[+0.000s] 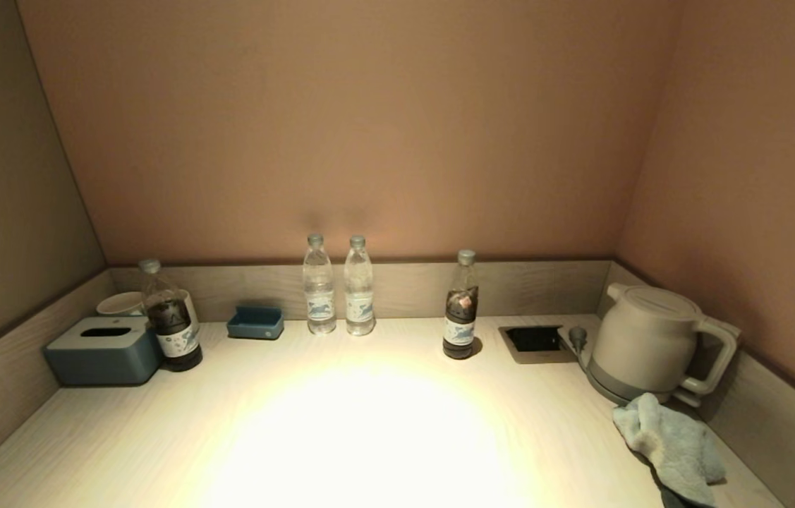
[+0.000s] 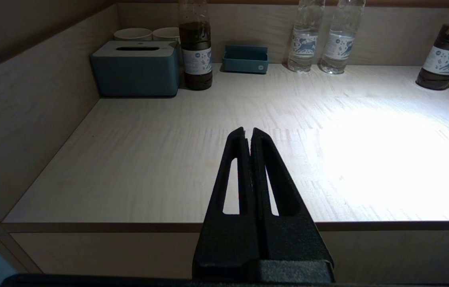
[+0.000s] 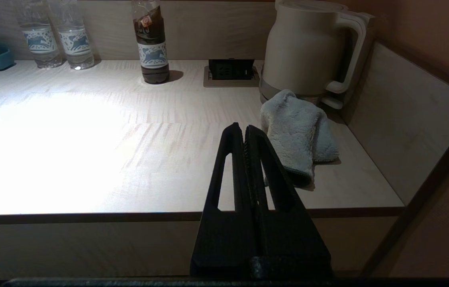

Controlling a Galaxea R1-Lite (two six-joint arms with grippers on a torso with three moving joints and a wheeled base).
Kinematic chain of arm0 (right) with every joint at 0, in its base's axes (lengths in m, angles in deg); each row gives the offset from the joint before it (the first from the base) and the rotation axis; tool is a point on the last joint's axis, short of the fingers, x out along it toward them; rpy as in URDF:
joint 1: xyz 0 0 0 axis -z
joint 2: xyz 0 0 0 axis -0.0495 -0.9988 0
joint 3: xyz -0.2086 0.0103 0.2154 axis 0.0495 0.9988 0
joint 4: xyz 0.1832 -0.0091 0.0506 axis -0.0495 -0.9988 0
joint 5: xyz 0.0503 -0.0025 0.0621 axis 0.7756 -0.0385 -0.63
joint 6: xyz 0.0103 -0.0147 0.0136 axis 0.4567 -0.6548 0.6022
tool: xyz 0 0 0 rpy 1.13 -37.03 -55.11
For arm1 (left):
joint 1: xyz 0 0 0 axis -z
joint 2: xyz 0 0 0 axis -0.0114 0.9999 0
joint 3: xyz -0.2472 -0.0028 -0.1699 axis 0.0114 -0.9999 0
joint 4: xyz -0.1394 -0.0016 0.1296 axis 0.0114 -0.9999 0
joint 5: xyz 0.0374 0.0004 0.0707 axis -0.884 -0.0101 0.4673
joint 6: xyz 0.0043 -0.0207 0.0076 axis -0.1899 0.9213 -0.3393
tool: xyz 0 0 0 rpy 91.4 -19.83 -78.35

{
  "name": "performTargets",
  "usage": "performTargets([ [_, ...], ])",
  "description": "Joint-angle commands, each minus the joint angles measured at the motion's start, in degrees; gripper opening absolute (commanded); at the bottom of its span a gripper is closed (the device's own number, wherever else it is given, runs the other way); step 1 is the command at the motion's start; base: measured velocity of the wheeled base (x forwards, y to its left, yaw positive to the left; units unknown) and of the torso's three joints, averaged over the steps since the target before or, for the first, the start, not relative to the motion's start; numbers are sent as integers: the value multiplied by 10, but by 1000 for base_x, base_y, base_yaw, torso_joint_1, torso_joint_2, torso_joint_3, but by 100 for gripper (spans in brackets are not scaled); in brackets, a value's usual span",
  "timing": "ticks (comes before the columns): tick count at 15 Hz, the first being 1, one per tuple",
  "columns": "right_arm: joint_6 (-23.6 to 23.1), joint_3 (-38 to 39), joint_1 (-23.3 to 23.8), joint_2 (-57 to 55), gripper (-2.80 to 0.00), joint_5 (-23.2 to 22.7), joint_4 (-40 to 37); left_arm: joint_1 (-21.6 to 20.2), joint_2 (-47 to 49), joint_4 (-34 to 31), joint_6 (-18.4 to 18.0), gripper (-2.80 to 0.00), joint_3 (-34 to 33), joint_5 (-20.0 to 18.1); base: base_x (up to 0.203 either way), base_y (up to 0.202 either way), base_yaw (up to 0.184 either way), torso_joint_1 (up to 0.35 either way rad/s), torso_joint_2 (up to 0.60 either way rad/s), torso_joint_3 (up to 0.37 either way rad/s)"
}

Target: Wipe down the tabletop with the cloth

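A crumpled pale blue cloth [image 1: 676, 446] lies on the light wooden tabletop [image 1: 369, 423] at the near right, just in front of the kettle; it also shows in the right wrist view [image 3: 294, 137]. My right gripper [image 3: 245, 127] is shut and empty, held off the table's front edge, short of the cloth and slightly to its left. My left gripper [image 2: 248, 130] is shut and empty, held off the front edge at the left side. Neither gripper shows in the head view.
A cream kettle [image 1: 647, 342] stands at the right by a recessed socket [image 1: 532, 340]. Along the back stand two clear water bottles [image 1: 338, 286], two dark-drink bottles [image 1: 460, 307] [image 1: 170, 317], a small blue tray [image 1: 256, 322], a blue tissue box [image 1: 104, 349] and cups [image 1: 122, 303]. Low walls enclose three sides.
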Motion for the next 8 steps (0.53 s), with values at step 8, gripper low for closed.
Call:
performTargets([
  [8, 0, 0, 0, 0, -280, 0, 0, 0, 0, 0, 0, -280, 0, 0, 0, 0, 0, 0, 0, 0],
])
